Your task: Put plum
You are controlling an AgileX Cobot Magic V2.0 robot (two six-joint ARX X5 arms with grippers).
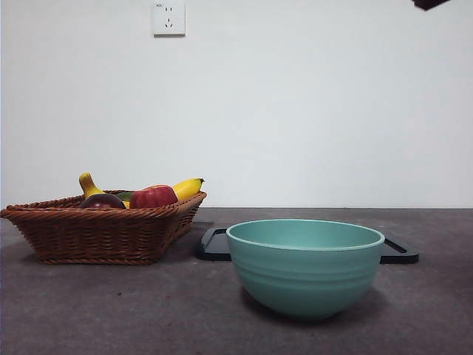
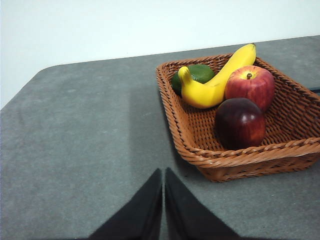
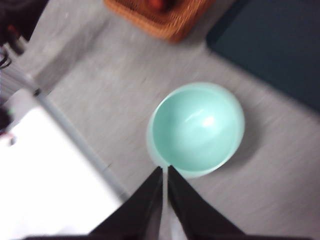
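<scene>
The plum lies in the basket, against the wicker wall nearest the left gripper. In the front view the plum shows only as a dark dome above the basket rim. The apple sits just beside the plum, deeper in the basket and touching or nearly touching it. A banana curves along the apple's far side, and a green fruit lies in the basket corner behind the banana. In the front view the apple peeks over the rim next to the plum, with the banana tip beyond it.

The left gripper hangs over bare table just outside the basket, apart from the plum, with its jaws pressed together and nothing between them.

The bowl stands on the table well apart from the basket, with a dark tray behind it, between bowl and basket in part. The right gripper hovers high above the bowl, its jaws likewise closed and empty; that view is blurred. In the front view a black tip shows at the top corner on the bowl's side, which arm I cannot tell. A wall socket is above the basket.
</scene>
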